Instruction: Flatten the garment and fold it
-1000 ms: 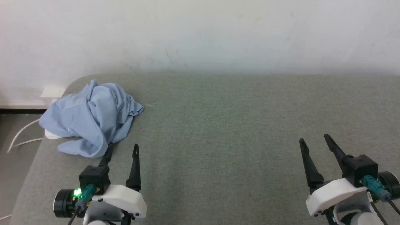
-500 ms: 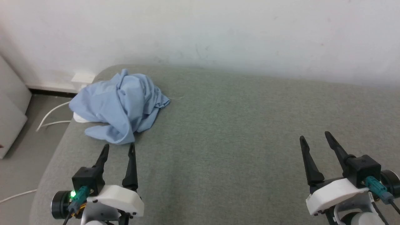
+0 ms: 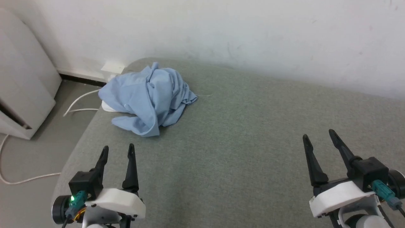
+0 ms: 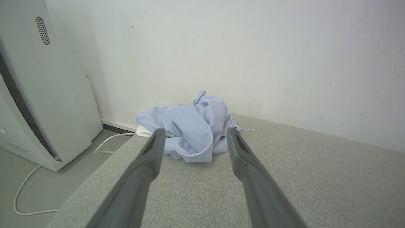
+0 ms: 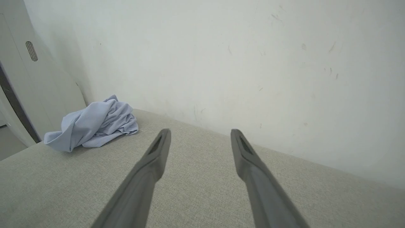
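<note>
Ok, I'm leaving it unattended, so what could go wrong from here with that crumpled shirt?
1. The garment lies bunched at the far left corner of the grey surface, beside its edge; a sideways tug may drop it onto the floor by the white cable.
2. It is a layered heap; the open left gripper may pinch several layers at once.
3. The open right gripper is far from it: a long reach.

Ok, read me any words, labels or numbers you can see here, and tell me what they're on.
Nothing here can be read.
On the white appliance, a faint small mark low on its side: too small to read.
On the blue shirt, crumpled in a heap: no print or label showing.
</note>
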You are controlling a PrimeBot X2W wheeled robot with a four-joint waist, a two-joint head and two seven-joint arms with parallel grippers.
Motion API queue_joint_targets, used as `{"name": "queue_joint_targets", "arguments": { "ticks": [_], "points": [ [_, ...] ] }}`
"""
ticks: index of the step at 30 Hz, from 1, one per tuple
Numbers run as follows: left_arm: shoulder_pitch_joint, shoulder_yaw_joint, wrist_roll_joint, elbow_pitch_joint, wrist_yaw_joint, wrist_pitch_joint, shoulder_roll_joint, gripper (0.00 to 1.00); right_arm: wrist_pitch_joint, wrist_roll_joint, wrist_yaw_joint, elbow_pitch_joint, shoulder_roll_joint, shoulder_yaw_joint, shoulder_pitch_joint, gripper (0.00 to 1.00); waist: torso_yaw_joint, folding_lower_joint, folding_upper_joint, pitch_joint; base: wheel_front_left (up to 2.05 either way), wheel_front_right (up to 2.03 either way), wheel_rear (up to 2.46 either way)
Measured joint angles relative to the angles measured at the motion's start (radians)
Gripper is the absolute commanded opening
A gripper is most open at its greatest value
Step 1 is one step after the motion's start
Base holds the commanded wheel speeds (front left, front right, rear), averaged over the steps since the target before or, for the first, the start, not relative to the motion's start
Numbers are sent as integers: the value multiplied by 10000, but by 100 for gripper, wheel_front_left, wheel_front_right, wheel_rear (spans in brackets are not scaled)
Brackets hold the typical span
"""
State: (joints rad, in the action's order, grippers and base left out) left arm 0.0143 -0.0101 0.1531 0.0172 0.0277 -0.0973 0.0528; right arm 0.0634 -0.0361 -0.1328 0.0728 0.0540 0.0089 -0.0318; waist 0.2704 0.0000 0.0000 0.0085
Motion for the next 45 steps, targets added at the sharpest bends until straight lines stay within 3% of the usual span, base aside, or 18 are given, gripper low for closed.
{"name": "queue_joint_targets", "arguments": {
  "ticks": [18,26,36,45],
  "points": [
    [-376,-121,485,-17,180,-368,-2,100,-15,121,0,550,-4,307,-28,100,551,0,0,481,-1,-1,-1],
    [-2191,209,483,612,-245,-541,-2,100,-21,115,0,685,-6,462,338,100,201,1,0,1002,0,0,0],
    [-5089,316,477,2920,-865,-495,642,100,77,-27,0,727,-8,276,548,100,-554,1,0,1803,0,0,0],
    [-6606,431,1214,6592,-968,1818,1321,100,178,-259,0,696,-12,182,952,100,-1137,1,0,2526,0,0,0]
  ]
}}
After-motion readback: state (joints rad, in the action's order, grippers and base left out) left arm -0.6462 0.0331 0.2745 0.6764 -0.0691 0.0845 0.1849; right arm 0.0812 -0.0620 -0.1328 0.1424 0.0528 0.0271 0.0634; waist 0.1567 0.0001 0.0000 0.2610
